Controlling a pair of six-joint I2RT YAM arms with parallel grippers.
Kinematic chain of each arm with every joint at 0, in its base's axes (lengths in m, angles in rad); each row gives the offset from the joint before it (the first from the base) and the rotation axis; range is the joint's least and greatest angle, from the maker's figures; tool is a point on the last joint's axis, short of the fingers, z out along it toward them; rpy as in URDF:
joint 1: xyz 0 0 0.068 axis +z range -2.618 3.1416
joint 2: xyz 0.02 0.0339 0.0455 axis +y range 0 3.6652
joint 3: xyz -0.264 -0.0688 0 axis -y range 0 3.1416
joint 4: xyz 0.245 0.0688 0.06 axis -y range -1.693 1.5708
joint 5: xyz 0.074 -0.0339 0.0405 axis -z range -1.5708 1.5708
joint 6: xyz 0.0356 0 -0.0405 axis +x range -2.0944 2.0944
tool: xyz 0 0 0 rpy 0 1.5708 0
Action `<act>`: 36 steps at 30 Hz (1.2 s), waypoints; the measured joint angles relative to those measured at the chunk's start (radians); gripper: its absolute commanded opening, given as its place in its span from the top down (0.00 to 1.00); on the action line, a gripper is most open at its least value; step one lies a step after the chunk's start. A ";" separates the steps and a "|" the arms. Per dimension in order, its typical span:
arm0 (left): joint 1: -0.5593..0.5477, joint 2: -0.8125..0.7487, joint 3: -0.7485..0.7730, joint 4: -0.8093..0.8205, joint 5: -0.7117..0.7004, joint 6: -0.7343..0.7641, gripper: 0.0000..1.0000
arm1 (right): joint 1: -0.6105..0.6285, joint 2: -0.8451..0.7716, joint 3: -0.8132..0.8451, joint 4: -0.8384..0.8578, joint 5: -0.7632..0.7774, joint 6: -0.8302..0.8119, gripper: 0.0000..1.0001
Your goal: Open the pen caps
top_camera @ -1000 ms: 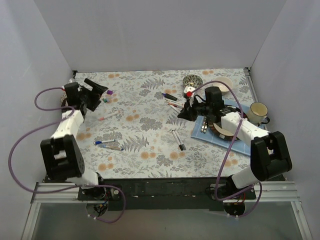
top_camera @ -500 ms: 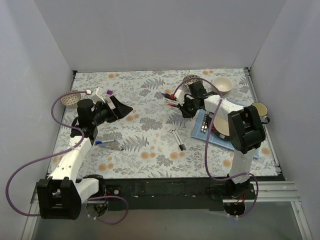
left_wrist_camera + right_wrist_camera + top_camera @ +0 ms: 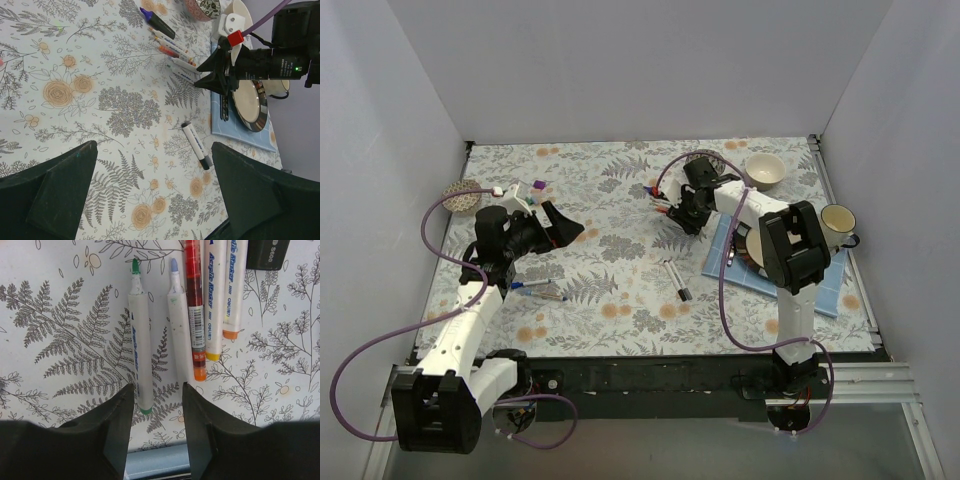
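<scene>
Several white-barrelled pens (image 3: 206, 300) lie side by side under my right gripper (image 3: 157, 390), which is open and empty just above them. The green pen (image 3: 140, 340) and the purple-tipped pen (image 3: 180, 330) have bare tips. The same row shows in the top view (image 3: 665, 208), with the right gripper (image 3: 685, 215) over it. A pen with a black cap (image 3: 205, 161) lies mid-table; it also shows in the top view (image 3: 684, 294). My left gripper (image 3: 565, 225) is wide open and empty above the cloth. A loose purple cap (image 3: 539, 185) lies at the far left.
Two blue pens (image 3: 535, 290) lie near the left arm. A blue mat (image 3: 820, 285) with a plate (image 3: 247, 102) is at the right, with a mug (image 3: 838, 222) and a cream bowl (image 3: 765, 170) behind. A round patterned thing (image 3: 460, 195) sits far left.
My left gripper swung from the far-left corner toward the middle of the table. My right gripper came down toward the row of pens and hangs low over them.
</scene>
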 measured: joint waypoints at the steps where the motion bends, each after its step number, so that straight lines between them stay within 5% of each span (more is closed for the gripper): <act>1: 0.000 -0.001 0.000 -0.002 -0.001 0.001 0.02 | 0.000 0.000 0.000 -0.002 0.002 0.001 0.50; 10: 0.000 0.000 0.000 -0.003 -0.003 -0.003 0.02 | 0.000 -0.220 -0.118 -0.014 -0.076 -0.011 0.50; 20: 0.000 0.017 0.000 -0.004 0.000 -0.007 0.02 | 0.000 -0.587 -0.358 -0.006 -0.410 -0.120 0.49; 36: 0.000 0.045 0.000 -0.005 0.000 -0.007 0.02 | 0.000 -0.734 -0.551 -0.009 -0.708 -0.286 0.48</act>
